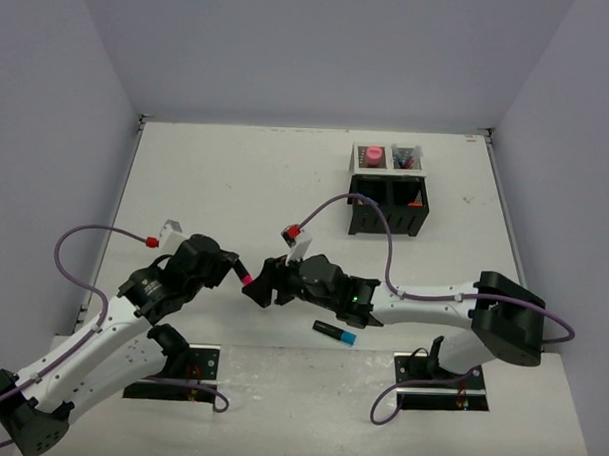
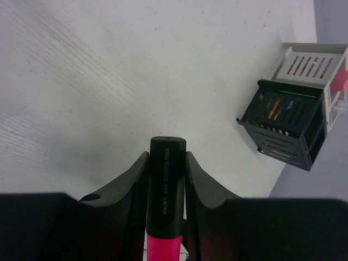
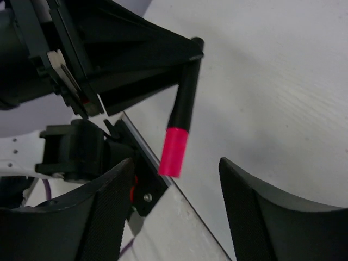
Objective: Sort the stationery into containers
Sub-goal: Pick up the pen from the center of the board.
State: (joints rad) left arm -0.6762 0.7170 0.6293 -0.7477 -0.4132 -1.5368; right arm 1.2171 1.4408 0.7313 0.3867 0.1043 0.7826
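My left gripper (image 1: 233, 270) is shut on a pink-and-black highlighter (image 1: 246, 280) and holds it off the table; in the left wrist view its black end (image 2: 167, 174) sticks out between the fingers. My right gripper (image 1: 255, 289) is open right beside it. In the right wrist view the highlighter's pink end (image 3: 174, 153) hangs between my open right fingers (image 3: 103, 206), not touching them. A black-and-blue highlighter (image 1: 336, 333) lies on the table near the front. The black mesh organizer (image 1: 387, 216) stands at the back right, with a pink glue stick (image 1: 372, 153) and pens (image 1: 407, 158) in its pale compartments.
The organizer also shows in the left wrist view (image 2: 288, 141), far right, with items in a dark compartment. Two arm base plates (image 1: 174, 374) (image 1: 441, 385) sit at the near edge. Purple cables (image 1: 369, 230) loop above the arms. Walls close in three sides.
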